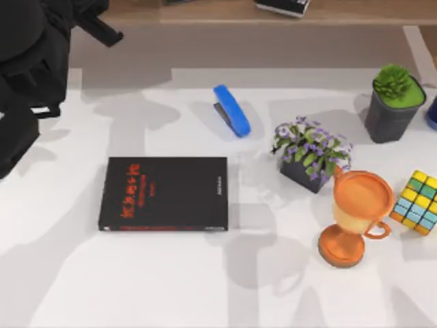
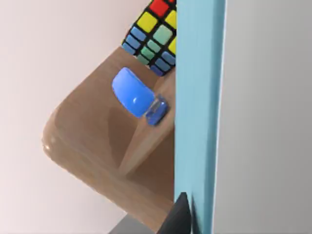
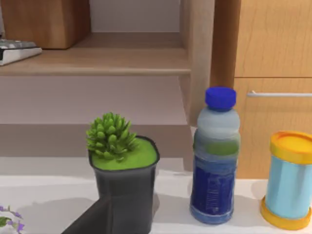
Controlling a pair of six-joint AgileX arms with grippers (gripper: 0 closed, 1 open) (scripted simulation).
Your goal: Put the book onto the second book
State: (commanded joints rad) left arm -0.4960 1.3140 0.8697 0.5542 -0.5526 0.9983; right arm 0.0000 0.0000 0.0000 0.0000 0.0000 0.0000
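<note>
Close against the left gripper [image 2: 181, 214] (jaws hidden, grip probably) stands the thick teal-blue book [image 2: 199, 97]; placing it on the flat black red-lettered book [image 1: 164, 194] remains.

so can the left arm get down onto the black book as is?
Probably yes. The black book lies flat with bare table around it; the stapler sits well behind. The left arm hangs at the far left, carrying the teal book.

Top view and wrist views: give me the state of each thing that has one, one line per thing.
teal-blue book: up close before the left wrist camera, off the table, not yet on the black book.
black book: flat on the table, cover up, nothing on it.
stapler: lying closed behind the black book.
trophy cup: upright.
bottle: upright, cap on.
left arm: raised at the table's left.
</note>
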